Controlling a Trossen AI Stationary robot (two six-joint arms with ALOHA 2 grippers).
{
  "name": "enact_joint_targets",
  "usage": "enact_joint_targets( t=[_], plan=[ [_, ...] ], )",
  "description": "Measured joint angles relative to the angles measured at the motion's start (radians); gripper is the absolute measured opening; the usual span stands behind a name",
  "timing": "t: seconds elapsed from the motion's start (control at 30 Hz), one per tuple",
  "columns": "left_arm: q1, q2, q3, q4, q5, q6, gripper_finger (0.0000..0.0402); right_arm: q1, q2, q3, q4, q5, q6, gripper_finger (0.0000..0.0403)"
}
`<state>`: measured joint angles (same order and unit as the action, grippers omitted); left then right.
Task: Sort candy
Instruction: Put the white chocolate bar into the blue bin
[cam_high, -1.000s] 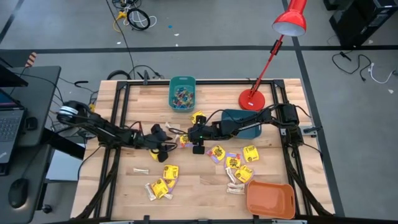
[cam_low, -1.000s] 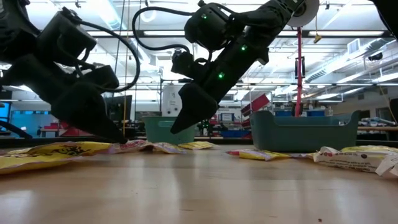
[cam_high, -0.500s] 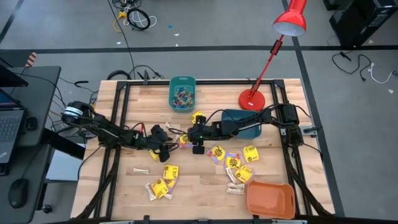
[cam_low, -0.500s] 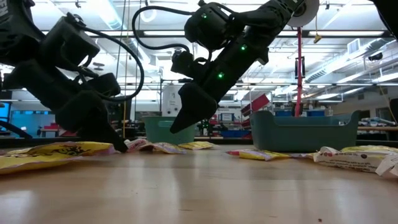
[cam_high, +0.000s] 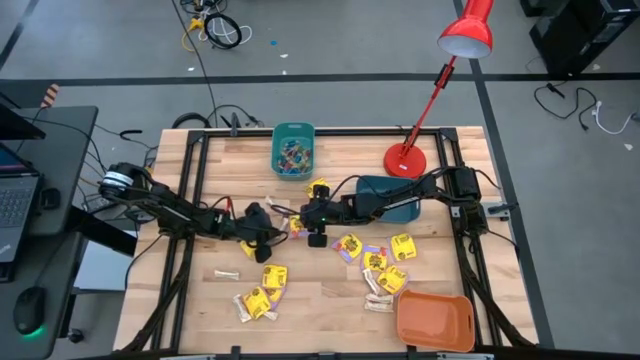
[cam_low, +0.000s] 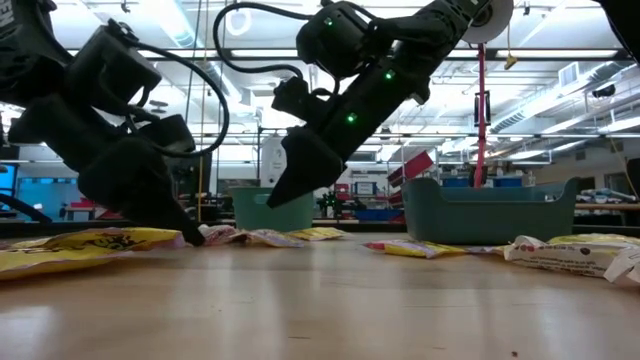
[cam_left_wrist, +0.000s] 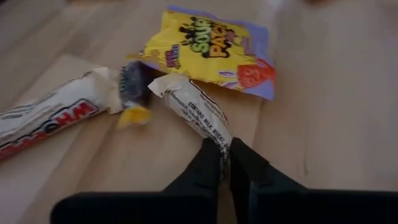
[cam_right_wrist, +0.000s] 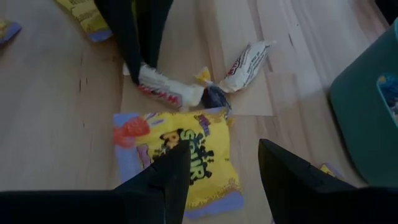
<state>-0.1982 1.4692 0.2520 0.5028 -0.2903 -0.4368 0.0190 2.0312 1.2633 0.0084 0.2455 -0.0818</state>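
Two grippers work over the wooden table (cam_high: 330, 290), both near the dark teal bin (cam_high: 390, 198) at mid-table. Left gripper (cam_left_wrist: 224, 163): matte black fingers pinched shut on the end of a pale stick-shaped candy (cam_left_wrist: 194, 112) with a crinkled white wrapper and small dark print. This stick lies flat on the planks, on the side of the dark teal bin toward the left arm. Beside it: a square yellow packet (cam_left_wrist: 208, 51), glossy, purple-edged, with a red patch; a second whitish stick (cam_left_wrist: 46, 115) with red lettering, cut off at the picture's edge; and a small dark-and-yellow twisted piece (cam_left_wrist: 132, 93) between the sticks, too blurred to identify.

Right gripper (cam_right_wrist: 221, 177): fingers spread apart, holding nothing, hovering above the same yellow packet (cam_right_wrist: 177, 158).

More yellow packets (cam_high: 378, 262) lie scattered between the dark teal bin and the orange bin (cam_high: 434, 319). Low view: the left fingertips meet the table, but the held stick cannot be made out there.
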Motion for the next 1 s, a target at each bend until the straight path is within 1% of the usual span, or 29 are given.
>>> enact_joint_targets(
  t=[0.13,0.27,0.4,0.53,0.6,0.73,0.87,1.0],
  plan=[
    [-0.001,0.002,-0.002,0.037,0.055,0.096,0.0016,0.000,0.000,0.000,0.006,0.000,-0.002,0.0174],
    [-0.001,0.002,-0.002,0.067,0.049,0.171,0.0016,0.000,-0.007,0.000,0.009,0.000,-0.024,0.0174],
    [-0.001,0.002,-0.002,0.114,0.043,0.205,0.0016,0.001,-0.044,0.000,0.016,-0.001,-0.053,0.0174],
    [0.000,-0.013,-0.002,0.142,0.044,0.208,0.0016,0.009,-0.085,0.000,0.015,-0.033,-0.159,0.0174],
    [0.000,-0.032,-0.002,0.141,0.043,0.209,0.0016,0.019,-0.101,0.000,0.012,-0.054,-0.243,0.0174],
    [0.001,-0.079,-0.002,0.179,0.044,0.226,0.0015,0.041,-0.108,0.004,0.014,-0.036,-0.435,0.0174],
    [0.010,-0.113,-0.002,0.283,0.101,0.226,0.0015,0.068,-0.107,0.006,0.016,-0.029,-0.502,0.0174],
    [0.018,-0.122,0.008,0.303,0.143,0.220,0.0015,0.092,-0.114,0.007,0.020,-0.016,-0.530,0.0174]
  ],
)
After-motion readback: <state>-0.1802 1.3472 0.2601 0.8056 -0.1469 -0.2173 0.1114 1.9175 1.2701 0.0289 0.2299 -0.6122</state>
